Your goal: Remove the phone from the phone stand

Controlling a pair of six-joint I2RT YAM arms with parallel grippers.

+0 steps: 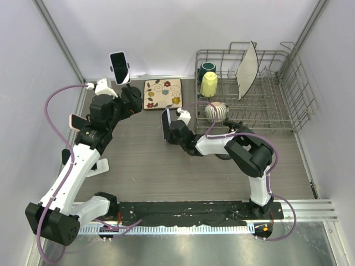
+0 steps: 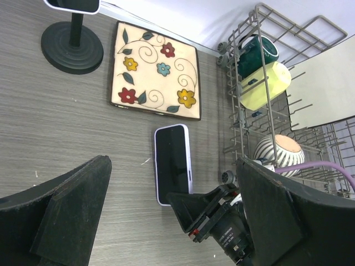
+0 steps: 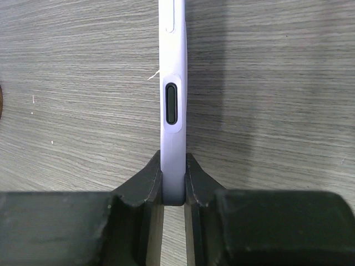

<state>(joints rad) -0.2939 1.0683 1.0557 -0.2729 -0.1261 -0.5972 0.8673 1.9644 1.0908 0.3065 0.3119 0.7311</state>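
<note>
At the upper left of the top view, the phone stand (image 2: 72,47), a slim black post on a round ribbed base, carries a black-screened phone (image 1: 119,66) tilted on its cradle. The left gripper (image 2: 173,166) is spread wide and empty, its broad matte black fingers filling the lower corners of its own view.

Near the middle, a lavender-cased phone (image 3: 173,100) with glossy dark glass, rounded corners and a smooth pale rim with a pill-shaped side button is pinched by its lower end in the right gripper (image 3: 173,172). It is well apart from the stand, over the grey wood-grain table (image 1: 144,166); I cannot tell whether it touches the surface.

If this is the task's phone, the removal looks done and only setting it down is left. The stand is not bare, though, so another lift may be needed.

Just above the held phone lies a square floral tile (image 2: 155,69). At the right, a wire dish rack (image 1: 294,88) holds a green mug (image 2: 258,50), a yellow cup (image 2: 266,86), a striped bowl (image 2: 280,155) and a white plate (image 1: 248,69).
</note>
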